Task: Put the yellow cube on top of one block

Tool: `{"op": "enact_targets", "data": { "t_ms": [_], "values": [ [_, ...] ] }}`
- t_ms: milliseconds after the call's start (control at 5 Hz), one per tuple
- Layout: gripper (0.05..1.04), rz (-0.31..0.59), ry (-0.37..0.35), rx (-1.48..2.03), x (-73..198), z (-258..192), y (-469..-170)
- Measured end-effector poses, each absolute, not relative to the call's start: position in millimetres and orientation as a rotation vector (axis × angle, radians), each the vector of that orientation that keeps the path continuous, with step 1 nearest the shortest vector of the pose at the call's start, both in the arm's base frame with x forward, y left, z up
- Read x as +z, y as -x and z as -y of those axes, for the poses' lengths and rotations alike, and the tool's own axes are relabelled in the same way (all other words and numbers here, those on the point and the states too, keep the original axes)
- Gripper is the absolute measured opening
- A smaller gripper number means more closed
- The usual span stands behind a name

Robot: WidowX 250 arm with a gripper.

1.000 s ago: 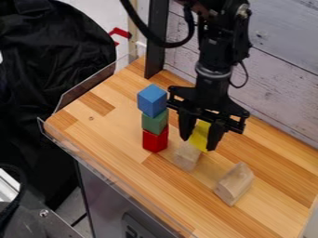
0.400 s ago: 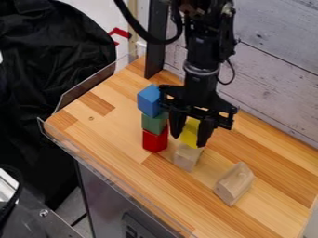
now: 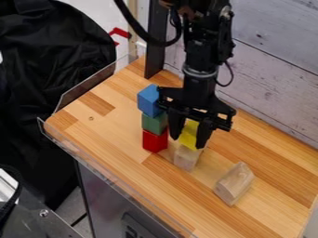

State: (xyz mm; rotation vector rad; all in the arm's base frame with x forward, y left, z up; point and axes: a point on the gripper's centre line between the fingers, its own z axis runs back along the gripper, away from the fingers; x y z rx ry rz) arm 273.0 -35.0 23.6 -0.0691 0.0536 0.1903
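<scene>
Gripping the yellow cube (image 3: 189, 135) between its sides, the pincer (image 3: 188, 141) hangs over the counter (image 3: 109, 128), the cube directly above the pale block (image 3: 186, 158); whether they touch is unclear. A slight lowering or release looks next, close beside the stack (image 3: 153, 122).

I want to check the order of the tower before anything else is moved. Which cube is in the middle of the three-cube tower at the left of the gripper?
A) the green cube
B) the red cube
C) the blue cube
A: the green cube sits between the red cube below and the blue cube on top.
</scene>
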Motion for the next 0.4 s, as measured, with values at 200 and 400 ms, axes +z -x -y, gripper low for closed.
{"op": "enact_targets", "data": {
  "t_ms": [200,400],
  "values": [
    [0.518,-0.053,0.078,0.187,23.7,36.3,-273.2],
    [0.562,-0.068,0.076,0.188,22.7,36.1,-269.8]
  ]
}}
